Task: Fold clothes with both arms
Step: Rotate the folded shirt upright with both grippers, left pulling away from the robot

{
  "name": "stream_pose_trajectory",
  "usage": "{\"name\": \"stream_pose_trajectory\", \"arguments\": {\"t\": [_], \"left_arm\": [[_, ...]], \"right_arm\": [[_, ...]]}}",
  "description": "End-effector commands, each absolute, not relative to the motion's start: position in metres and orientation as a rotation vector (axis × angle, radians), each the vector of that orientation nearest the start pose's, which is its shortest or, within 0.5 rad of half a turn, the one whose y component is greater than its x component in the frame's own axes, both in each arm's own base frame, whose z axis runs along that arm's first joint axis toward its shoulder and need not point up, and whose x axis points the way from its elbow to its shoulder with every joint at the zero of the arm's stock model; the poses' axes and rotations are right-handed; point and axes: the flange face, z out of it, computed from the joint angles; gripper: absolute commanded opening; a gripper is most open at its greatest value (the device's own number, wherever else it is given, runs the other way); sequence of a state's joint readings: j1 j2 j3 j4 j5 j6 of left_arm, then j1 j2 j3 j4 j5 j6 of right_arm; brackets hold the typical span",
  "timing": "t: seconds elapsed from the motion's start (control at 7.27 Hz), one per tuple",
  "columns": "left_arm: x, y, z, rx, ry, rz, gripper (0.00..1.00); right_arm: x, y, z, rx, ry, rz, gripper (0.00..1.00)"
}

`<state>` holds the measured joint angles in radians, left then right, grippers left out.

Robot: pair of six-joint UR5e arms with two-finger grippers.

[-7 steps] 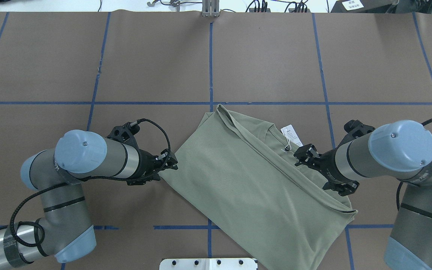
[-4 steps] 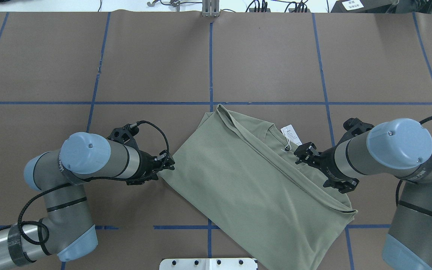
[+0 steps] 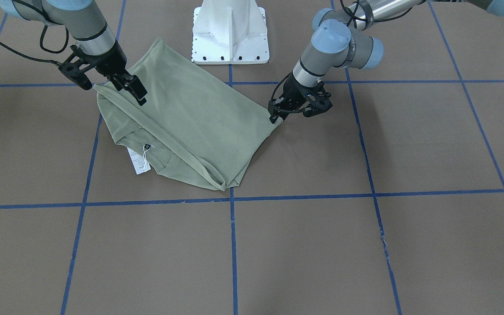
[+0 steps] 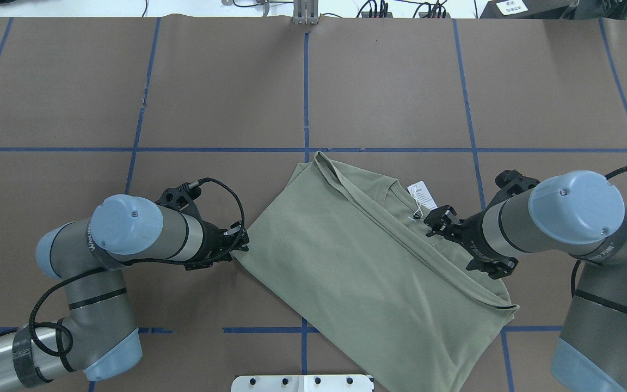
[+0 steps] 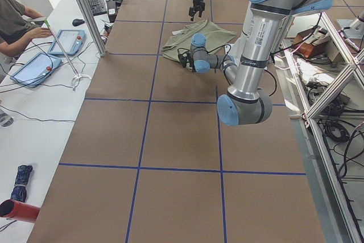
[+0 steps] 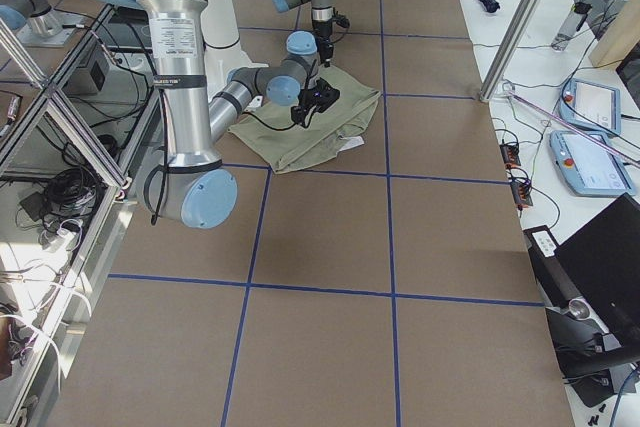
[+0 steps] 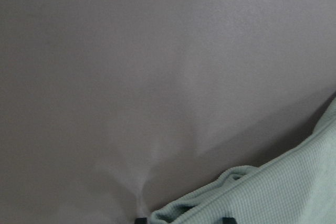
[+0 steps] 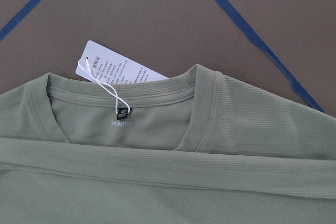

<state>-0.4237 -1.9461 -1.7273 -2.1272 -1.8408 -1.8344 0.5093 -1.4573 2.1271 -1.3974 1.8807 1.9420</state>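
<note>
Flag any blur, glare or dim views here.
Left wrist view: dim and soft, table featureless, only the shirt edge shows weave, dark shadow beside it. Right wrist view: sharp, tag print visible. Overhead view: even light, no glare on the table.

"MINISO" stands in pale letters inside the shirt's (image 8: pixel 236 145) neckline, centre-left of the right wrist view, just under a small black neck label (image 8: pixel 122 113). The white hang tag (image 8: pixel 131 69), upper left, carries fine print too small to read.
</note>
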Motion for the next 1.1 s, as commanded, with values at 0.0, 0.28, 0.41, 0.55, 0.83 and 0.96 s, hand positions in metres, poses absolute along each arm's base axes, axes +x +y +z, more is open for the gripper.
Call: {"name": "stream_pose_trajectory", "arguments": {"t": [0.0, 0.28, 0.41, 0.55, 0.83, 0.96], "left_arm": [[0.523, -0.36, 0.317, -0.146, 1.092, -0.472, 0.0], [0.476, -0.432, 0.31, 0.013, 1.107, -0.449, 0.0], [0.465, -0.503, 0.303, 0.085, 1.092, -0.504, 0.0], [0.475, -0.575, 0.298, 0.12, 1.073, -0.56, 0.0], [0.474, -0.677, 0.334, 0.219, 1.128, -0.604, 0.0], [0.474, -0.701, 0.338, 0.236, 1.118, -0.627, 0.0]], "right_arm": [[-0.384, -0.333, 0.319, -0.235, -0.888, 0.688, 1.0], [-0.385, -0.336, 0.318, -0.239, -0.892, 0.689, 1.0], [-0.385, -0.336, 0.316, -0.237, -0.898, 0.688, 1.0], [-0.385, -0.337, 0.316, -0.228, -0.902, 0.691, 1.0], [-0.382, -0.344, 0.318, -0.166, -0.899, 0.725, 1.0], [-0.382, -0.347, 0.316, -0.133, -0.903, 0.739, 1.0]]}}
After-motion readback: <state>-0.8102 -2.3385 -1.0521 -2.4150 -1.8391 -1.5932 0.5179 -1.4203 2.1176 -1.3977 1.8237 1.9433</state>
